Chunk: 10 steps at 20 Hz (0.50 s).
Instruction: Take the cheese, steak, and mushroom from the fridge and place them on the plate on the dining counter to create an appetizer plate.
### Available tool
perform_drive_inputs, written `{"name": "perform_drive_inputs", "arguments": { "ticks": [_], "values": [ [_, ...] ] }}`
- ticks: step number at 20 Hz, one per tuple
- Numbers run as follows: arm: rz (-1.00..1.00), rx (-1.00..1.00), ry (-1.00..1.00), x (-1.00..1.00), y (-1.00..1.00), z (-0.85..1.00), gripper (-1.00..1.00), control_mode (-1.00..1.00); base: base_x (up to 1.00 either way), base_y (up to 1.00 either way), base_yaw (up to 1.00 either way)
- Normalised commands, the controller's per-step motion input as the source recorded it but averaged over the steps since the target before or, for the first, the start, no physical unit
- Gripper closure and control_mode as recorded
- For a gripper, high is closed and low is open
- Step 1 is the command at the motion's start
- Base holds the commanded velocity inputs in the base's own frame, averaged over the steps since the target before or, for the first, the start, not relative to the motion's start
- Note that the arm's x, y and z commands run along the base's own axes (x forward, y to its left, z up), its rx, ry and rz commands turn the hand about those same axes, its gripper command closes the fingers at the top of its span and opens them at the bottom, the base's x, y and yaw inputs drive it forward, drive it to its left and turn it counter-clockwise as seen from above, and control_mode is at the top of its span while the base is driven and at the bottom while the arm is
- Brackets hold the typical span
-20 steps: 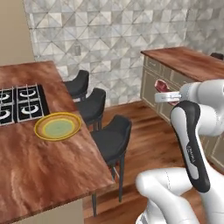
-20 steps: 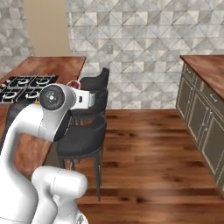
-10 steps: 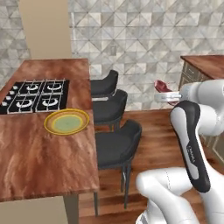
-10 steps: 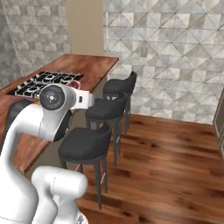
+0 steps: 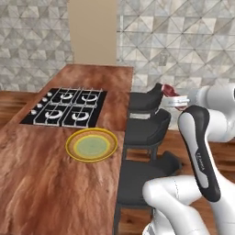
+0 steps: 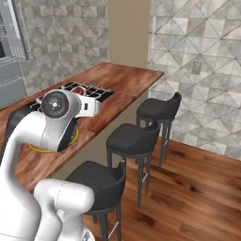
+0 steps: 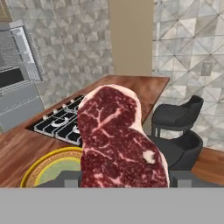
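Shift since earlier frame: your base has swung round, so both base views now face the dining counter (image 5: 59, 193) nearly end-on; the stools have slid from centre to the right of the left base view, and the side counter with cream cupboards has left the picture. You may read that as camera travel, not as movement of the things.
Gripper: you see the gripper (image 5: 176, 99) held out over the stools, beside the counter's edge. It is clamped on the steak (image 7: 120, 140), jaws set fairly wide around the slab.
Steak: red-pink with pale streaks, standing upright between the finger tips in the hand view, well above the counter. In the left base view it shows as a small dark-red piece (image 5: 170, 89) at the gripper's tip.
Plate: yellow rim, pale green centre (image 5: 92, 145), flat on the counter just on the near side of the cooktop. You see nothing on it. In the hand view its rim (image 7: 39, 168) lies low and left of the steak.
Cooktop: black, four burners (image 5: 66, 108), set in the counter beyond the plate.
Stools: three dark stools (image 5: 144, 126) in a row along the counter's right edge.
Far wall: grey patterned tile with a beige pillar (image 5: 94, 32) at the counter's far end.
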Motion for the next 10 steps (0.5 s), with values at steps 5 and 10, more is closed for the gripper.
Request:
{"name": "perform_drive_inputs", "arguments": {
  "ticks": [5, 10],
  "values": [
    [0.0, 0.0, 0.0, 0.0, 0.0, 0.0, 1.0, 1.0, 0.63, -0.1, 0.33],
    [0.0, 0.0, 0.0, 0.0, 0.0, 0.0, 1.0, 1.0, 0.4, 0.14, 0.19]
  ]
}}
